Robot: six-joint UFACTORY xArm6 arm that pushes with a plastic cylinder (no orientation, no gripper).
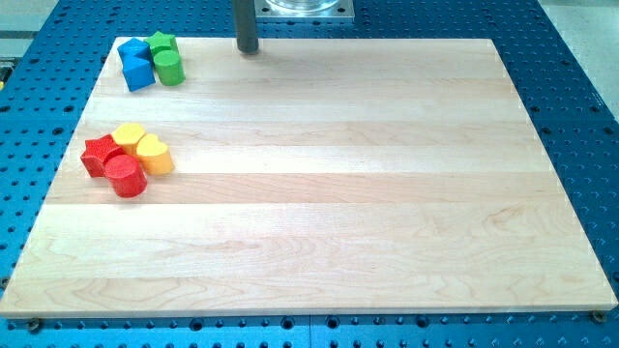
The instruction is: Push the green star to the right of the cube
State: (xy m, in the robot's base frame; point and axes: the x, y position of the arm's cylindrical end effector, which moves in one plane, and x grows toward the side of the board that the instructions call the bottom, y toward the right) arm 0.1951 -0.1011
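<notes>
A green star [162,43] sits at the view's top left of the wooden board [319,193], touching a blue block [132,50] on its left. Just below them stand a blue cube [138,72] and a green cylinder [168,69], side by side and touching. My tip [249,49] is at the board's top edge, to the right of this cluster and apart from the green star.
A second cluster lies at the view's left: a red star [99,156], a red cylinder [128,178], a yellow block [129,137] and a yellow heart [154,155], all touching. A blue perforated table [580,116] surrounds the board.
</notes>
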